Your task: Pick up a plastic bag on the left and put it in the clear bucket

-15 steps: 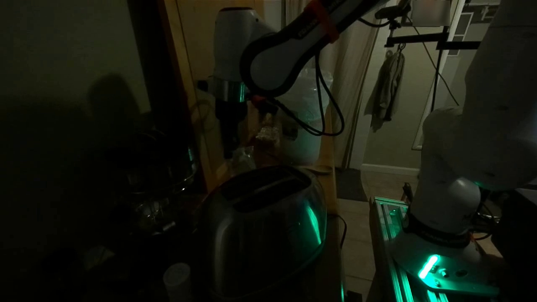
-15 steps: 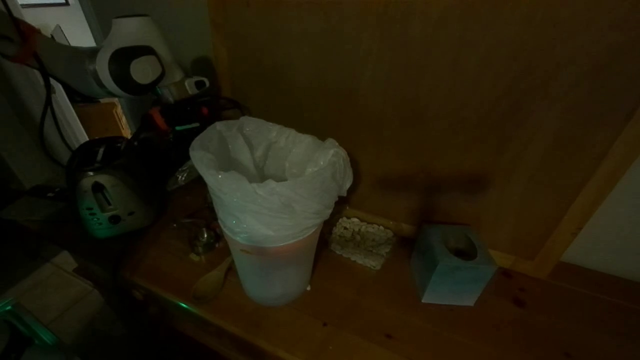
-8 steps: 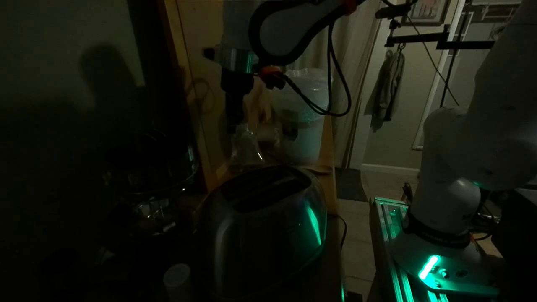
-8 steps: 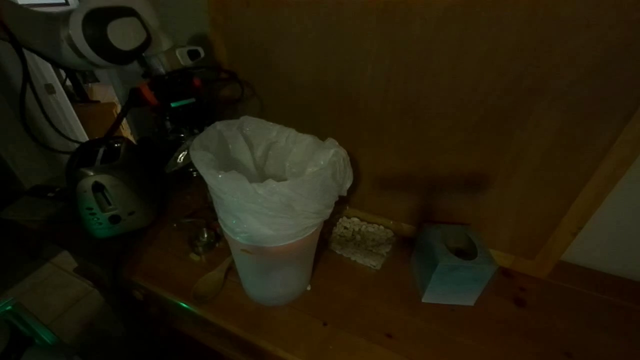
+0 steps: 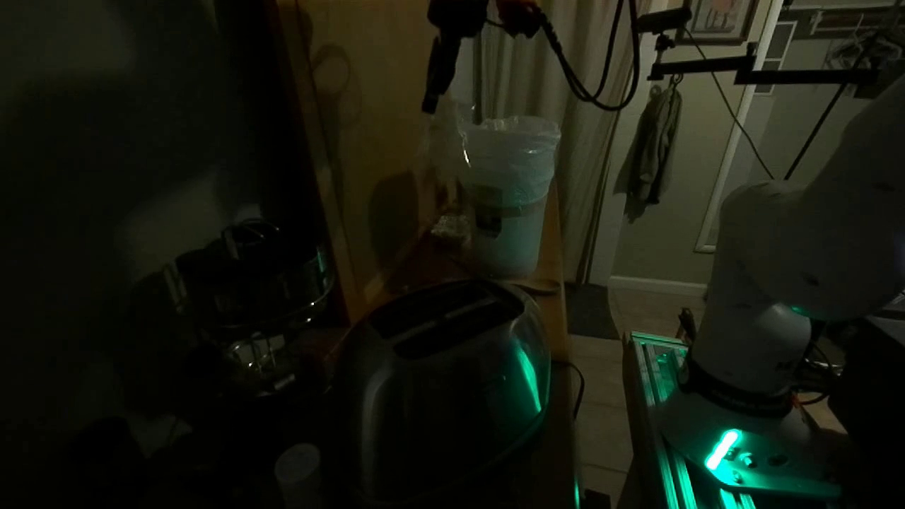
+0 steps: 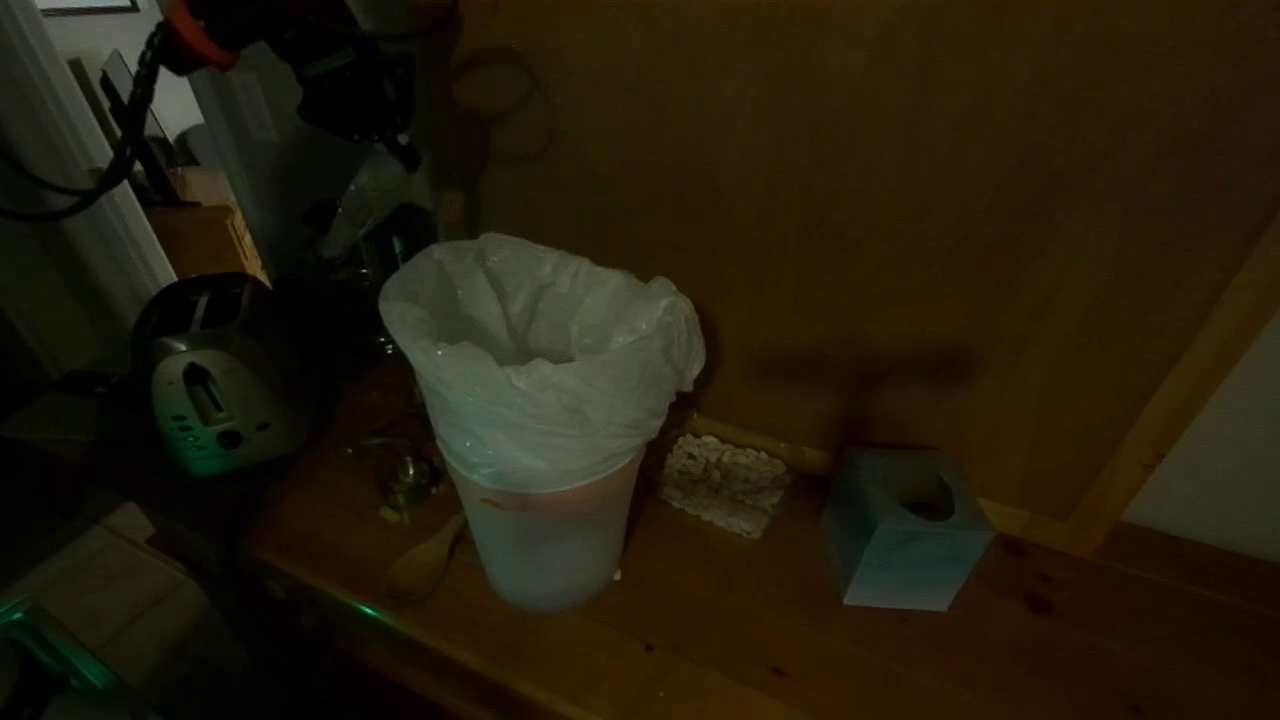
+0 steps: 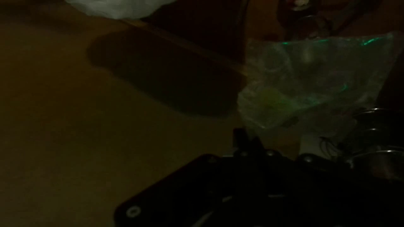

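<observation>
- The black two-fingered claw [image 7: 247, 141] has its tips pressed together, pinching one edge of a clear crinkled plastic bag [image 7: 315, 69]; the bag hangs in the air above the brown wooden counter [image 6: 760, 645].
- A round, slightly tapered, translucent whitish bucket [image 6: 550, 560] stands upright on the counter, a thin white plastic liner [image 6: 560, 420] folded over its rim.
- In both exterior views the bag is outside the bucket, near the rim and reaching higher than it; whether bag and liner touch I cannot tell.
- A shiny metal two-slot toaster [image 5: 452, 382], green light reflected on its side, stands apart from the bucket.
- A pale, bumpy rectangular slab [image 6: 725, 487] lies beside the bucket, and past it stands a pale bluish tissue box [image 6: 905, 545] with an oval hole on top.
- A brown wooden spoon [image 6: 422, 568] lies just beside the bucket's foot; a small shiny object [image 6: 408, 482] near it is too dim to name.
- A pale cylindrical tub [image 5: 298, 470] stands near the toaster.
- A grey jacket [image 5: 654, 148] hangs on the far wall.
</observation>
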Robot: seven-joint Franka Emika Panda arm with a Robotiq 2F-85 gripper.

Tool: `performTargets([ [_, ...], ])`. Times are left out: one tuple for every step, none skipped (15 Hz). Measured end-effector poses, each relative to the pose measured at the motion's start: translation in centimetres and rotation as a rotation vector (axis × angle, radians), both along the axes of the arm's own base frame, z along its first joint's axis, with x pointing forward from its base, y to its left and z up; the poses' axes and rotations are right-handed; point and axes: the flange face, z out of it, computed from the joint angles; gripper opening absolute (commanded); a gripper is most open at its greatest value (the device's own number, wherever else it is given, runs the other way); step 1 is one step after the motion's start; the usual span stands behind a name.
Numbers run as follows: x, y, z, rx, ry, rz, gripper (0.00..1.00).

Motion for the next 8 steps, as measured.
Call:
performTargets([
  [-0.5,-1.0,1.3,0.002,-0.032,-0.042,0.00],
  [-0.8,-2.1,2.4,0.002,-0.061,-0.088,0.00],
  [-1.1,-3.2,3.4,0.002,-0.091,-0.135,0.01],
  [-1.3,-4.4,4.3,-0.002,-0.124,-0.178,0.01],
  [-1.4,-5.2,5.0,-0.006,-0.146,-0.201,0.01],
  [-1.5,-5.5,5.2,-0.007,-0.155,-0.214,0.01],
  [-1.5,-5.6,5.3,-0.006,-0.159,-0.219,0.00],
  [-1.5,-5.5,5.3,-0.005,-0.161,-0.221,0.00],
])
